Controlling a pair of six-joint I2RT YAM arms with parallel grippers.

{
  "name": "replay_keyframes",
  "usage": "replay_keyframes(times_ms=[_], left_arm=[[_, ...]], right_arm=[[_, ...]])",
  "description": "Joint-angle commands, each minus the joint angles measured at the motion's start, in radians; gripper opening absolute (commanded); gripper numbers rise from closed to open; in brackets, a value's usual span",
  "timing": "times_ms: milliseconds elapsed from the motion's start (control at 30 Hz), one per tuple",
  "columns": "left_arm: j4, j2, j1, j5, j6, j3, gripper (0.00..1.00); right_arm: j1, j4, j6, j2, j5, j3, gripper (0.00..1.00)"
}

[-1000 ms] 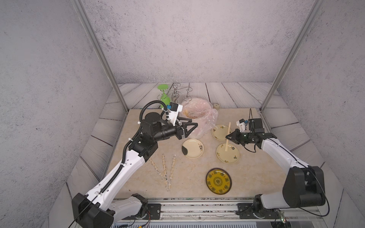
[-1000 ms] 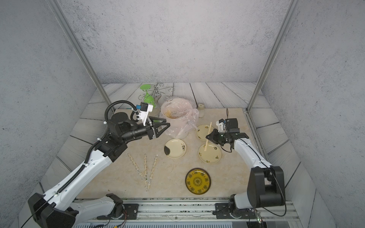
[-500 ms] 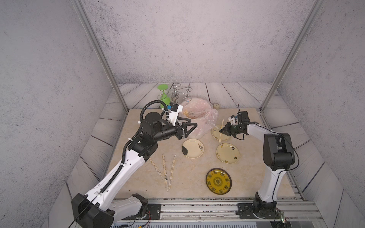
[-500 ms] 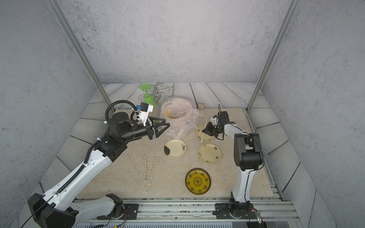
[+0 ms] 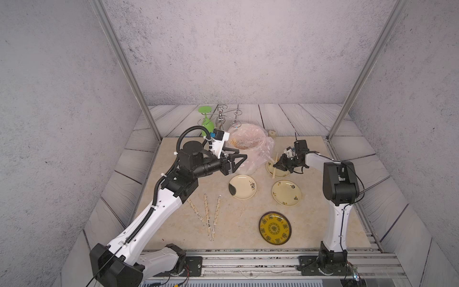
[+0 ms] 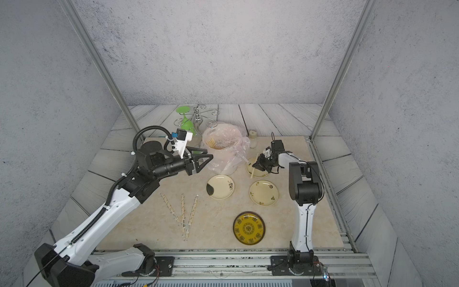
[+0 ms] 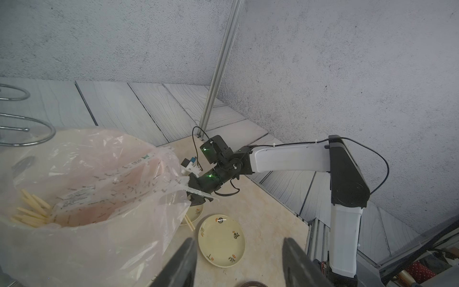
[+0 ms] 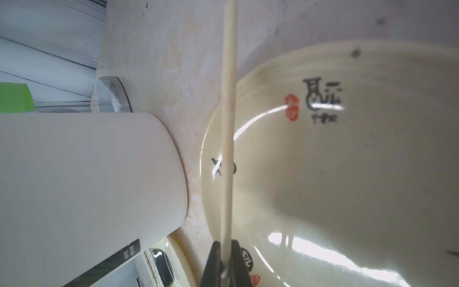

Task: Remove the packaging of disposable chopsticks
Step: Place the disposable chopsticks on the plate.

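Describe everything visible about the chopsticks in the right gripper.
The chopsticks are thin, straight, pale tan wood, unmarked. The right gripper is shut on them partway along, with both ends sticking out. They cross above the rim of a cream plate. Whether they touch it is unclear.

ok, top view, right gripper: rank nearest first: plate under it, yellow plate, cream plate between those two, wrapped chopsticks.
1. Plate under it: directly below the right gripper, jaws shut on a chopstick.
2. Cream plate: next, toward the front.
3. Yellow plate: farther front.
4. Wrapped chopsticks: farthest, off to the left.
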Motion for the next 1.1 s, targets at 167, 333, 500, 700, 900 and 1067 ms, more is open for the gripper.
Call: replay_keyframes(times_ms=[167,333,500,700,900,1067], left_arm=[[0.002,-0.01,-0.005,-0.002,0.021,0.03,0.57],[-0.001,-0.009,-0.005,-0.004,0.024,0.031,0.57],[-0.001,-0.009,-0.005,-0.003,0.024,0.031,0.57],[-0.001,-0.006,-0.004,0.0,0.022,0.031,0.57],[0.001,0.0,-0.005,0.004,0.019,0.031,0.57],[0.003,0.002,-0.005,0.003,0.018,0.029,0.57]], right_arm=[[-0.003,-0.012,0.008,0.054,-0.038,0.0,0.0],[-0.004,-0.012,0.004,0.061,-0.039,0.004,0.0],[-0.005,-0.016,-0.003,0.073,-0.039,0.005,0.0],[-0.01,-0.01,-0.02,0.089,-0.052,0.004,0.0],[-0.018,0.002,-0.016,0.095,-0.067,-0.003,0.0],[-0.023,0.007,-0.017,0.092,-0.071,-0.011,0.01]])
